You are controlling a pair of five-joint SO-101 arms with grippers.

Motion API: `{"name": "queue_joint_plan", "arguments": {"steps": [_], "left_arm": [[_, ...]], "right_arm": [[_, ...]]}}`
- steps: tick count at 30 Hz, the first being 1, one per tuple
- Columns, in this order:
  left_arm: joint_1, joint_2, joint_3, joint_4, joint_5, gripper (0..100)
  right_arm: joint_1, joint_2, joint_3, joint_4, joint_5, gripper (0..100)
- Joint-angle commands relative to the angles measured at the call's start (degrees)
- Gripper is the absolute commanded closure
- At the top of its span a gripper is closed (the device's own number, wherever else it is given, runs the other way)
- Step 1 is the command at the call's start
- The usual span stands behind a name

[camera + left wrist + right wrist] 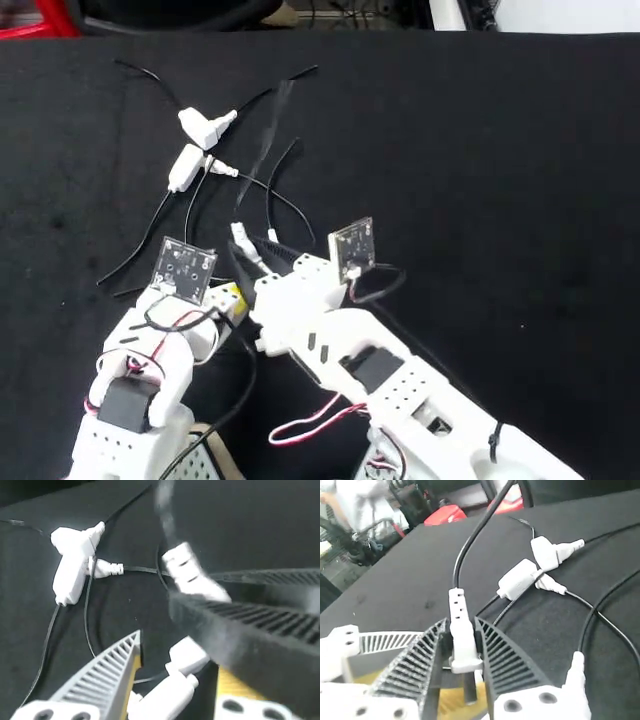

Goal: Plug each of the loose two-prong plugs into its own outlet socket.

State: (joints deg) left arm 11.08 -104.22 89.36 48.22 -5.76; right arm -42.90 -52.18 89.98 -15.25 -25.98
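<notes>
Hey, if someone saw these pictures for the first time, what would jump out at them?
First, the right claw clamped on a white plug near the middle of the black table, its black cord trailing off. Then the two white plugs lying together among thin black cords, farther back on the left.

Black table (520, 150). At 11 o'clock from centre, upper white connector (205, 127) touching lower white connector (187, 167); small white plug (226, 171) at lower one's 3 o'clock. Thin black cords (285, 200) trailing toward 6 o'clock.
</notes>
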Motion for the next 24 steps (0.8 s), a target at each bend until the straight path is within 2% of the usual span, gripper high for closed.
{"name": "queue_joint_plan", "arguments": {"steps": [1, 9, 16, 20, 24], "left_arm": [[-0.1, -0.4, 1.7, -5.1, 1.2, 77], [-8.4, -0.4, 3.9, -6.9, 1.2, 77], [-9.2, -0.4, 5.1, -7.4, 1.1, 77], [-9.2, -0.4, 5.8, -7.4, -2.1, 77], [-10.5, -0.4, 5.8, -7.4, -2.0, 77]], "right_arm": [[-2.4, 0.1, 1.0, 1.2, 1.9, 98.6], [-2.3, 0.1, 0.5, 3.1, 2.5, 98.6], [0.1, 0.1, -5.2, 15.6, 3.2, 98.6], [-0.1, 0.1, -6.2, 18.5, 3.4, 98.6], [-0.1, 0.1, -7.1, 21.0, 3.5, 98.6]]}}
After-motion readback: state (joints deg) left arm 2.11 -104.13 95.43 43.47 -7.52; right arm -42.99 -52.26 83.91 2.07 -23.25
